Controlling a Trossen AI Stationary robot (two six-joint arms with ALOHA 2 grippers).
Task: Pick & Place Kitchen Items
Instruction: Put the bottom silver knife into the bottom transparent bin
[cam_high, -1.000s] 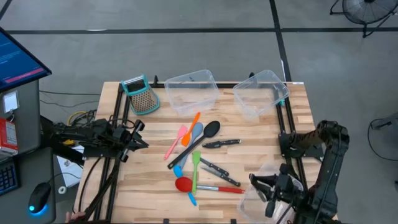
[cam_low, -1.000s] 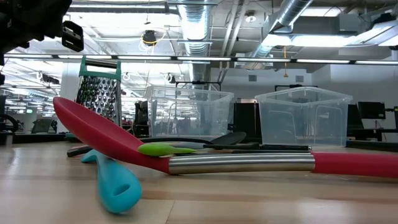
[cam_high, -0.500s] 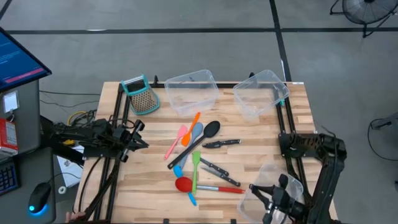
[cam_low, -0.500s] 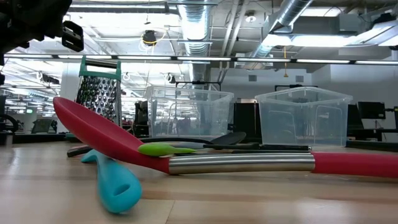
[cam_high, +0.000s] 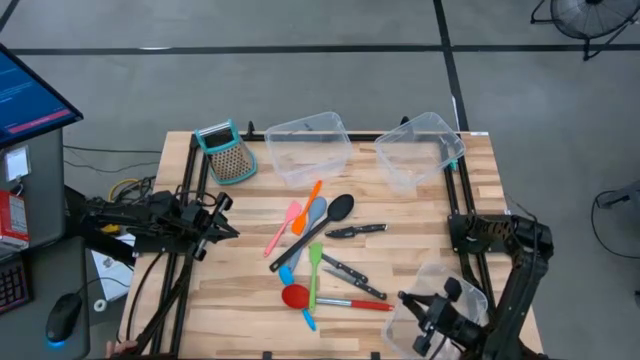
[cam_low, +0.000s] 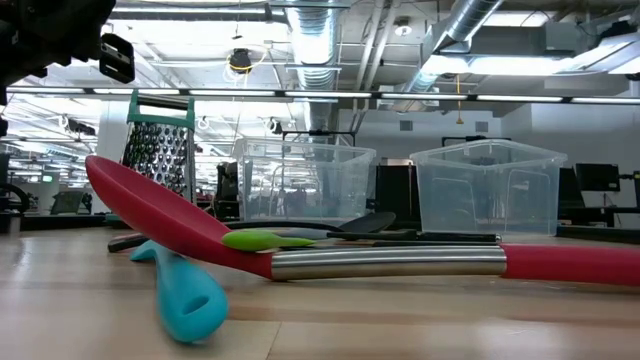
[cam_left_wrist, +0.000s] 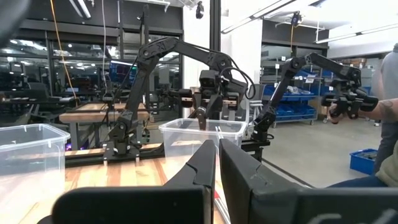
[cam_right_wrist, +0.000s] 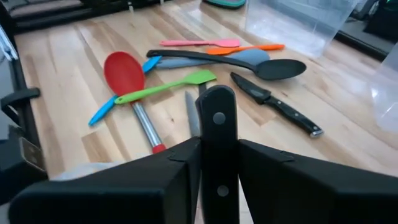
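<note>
gripping a black-handled knife (cam_right_wrist: 217, 149) by its riveted handle, the right gripper (cam_high: 432, 322) is hovering at the lower right of the high view over a clear bin (cam_high: 405, 330) that sits at the near right corner of the worktop (cam_high: 250, 290); in the right wrist view the jaws are pressing on both flanks of the handle, closed down to its width, with the blade out of sight. that knife is looking stiff and fairly light, its smooth handle liable to slip or pivot if pinched off centre, so a hold near the middle of the handle is judged safest. the left gripper (cam_high: 222, 222) is waiting at the left edge of the worktop with its jaws closed on nothing. the remaining utensils are lying in a loose pile at the centre: a red-headed spatula (cam_high: 296, 296) with a steel shaft, crossed by a green spatula (cam_high: 314, 268) and a blue one (cam_high: 306, 316), a black ladle (cam_high: 338, 209), orange (cam_high: 307, 193) and pink (cam_high: 284, 227) spatulas, and more knives (cam_high: 356, 230). the silicone heads are likely soft and grippy, the handles rigid, so each is best taken mid-handle where it lies clear of its neighbours; the overlapping ones are likely to drag each other. two clear bins (cam_high: 308, 148) are standing at the top centre.
</note>
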